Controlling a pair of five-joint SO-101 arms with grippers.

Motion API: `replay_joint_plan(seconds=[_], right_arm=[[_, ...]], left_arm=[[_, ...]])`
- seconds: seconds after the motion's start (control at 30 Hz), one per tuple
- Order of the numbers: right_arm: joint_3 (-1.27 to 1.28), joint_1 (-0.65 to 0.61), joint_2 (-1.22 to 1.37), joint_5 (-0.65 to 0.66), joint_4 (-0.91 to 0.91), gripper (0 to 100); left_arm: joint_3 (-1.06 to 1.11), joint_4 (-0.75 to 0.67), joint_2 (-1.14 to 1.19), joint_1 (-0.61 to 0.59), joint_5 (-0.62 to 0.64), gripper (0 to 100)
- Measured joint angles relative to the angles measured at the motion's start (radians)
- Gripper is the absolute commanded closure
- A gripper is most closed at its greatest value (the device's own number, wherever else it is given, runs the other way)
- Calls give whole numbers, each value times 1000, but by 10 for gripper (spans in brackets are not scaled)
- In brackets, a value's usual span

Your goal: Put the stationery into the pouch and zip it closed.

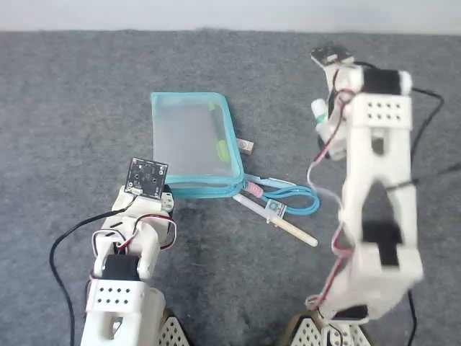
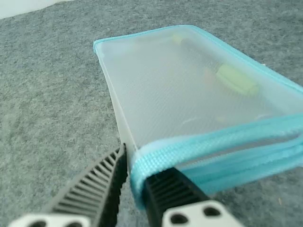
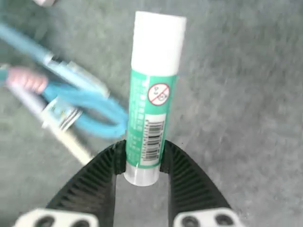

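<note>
The left gripper (image 2: 135, 163), nearest the arms' bases, was clamped on the near corner of a translucent plastic pouch (image 2: 189, 90) edged in turquoise zip tape. Its two black ribbed jaws pinched the woven trim between them. The pouch's near end was held up off the grey felt-like table covering (image 1: 72, 108). A lime-green item (image 2: 236, 79) showed through its frosted wall close to the zip side, though what it was could not be told. A small pale tab (image 1: 247, 146) jutted from the zip edge about midway along.

Just beside that near corner, on the right arm's side, two pieces of stationery rested on the covering outside the pouch: a slim cream-coloured pen (image 1: 292, 229) and a light-blue pen. They lay in a tangle with a looped blue lanyard (image 1: 294, 200), whose printed tag sat over the cream pen.

Farther off, the white right arm stretched out across the table. The right gripper (image 3: 144, 151) was closed around the lower end of a green-and-white glue stick (image 3: 154, 94), with the stick's white cap pointing away from the jaws. The glue stick was on the pouch's zip side, apart from it and about level with its far half. The lanyard and pens lay below and to one side of it.
</note>
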Motion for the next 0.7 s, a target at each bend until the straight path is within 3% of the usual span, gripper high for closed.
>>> replay_joint_plan(seconds=[0.13,0.4,0.57,0.7], right_arm=[[333,-130,-299,106,2,992],[848,-470,-801,123,-14,992],[916,-654,-832,41,-41,992],[916,-671,-753,-6,-118,992]], left_arm=[[0,0,0,0,0,988],[0,0,0,0,0,988],[0,0,0,0,0,988],[0,0,0,21,0,988]])
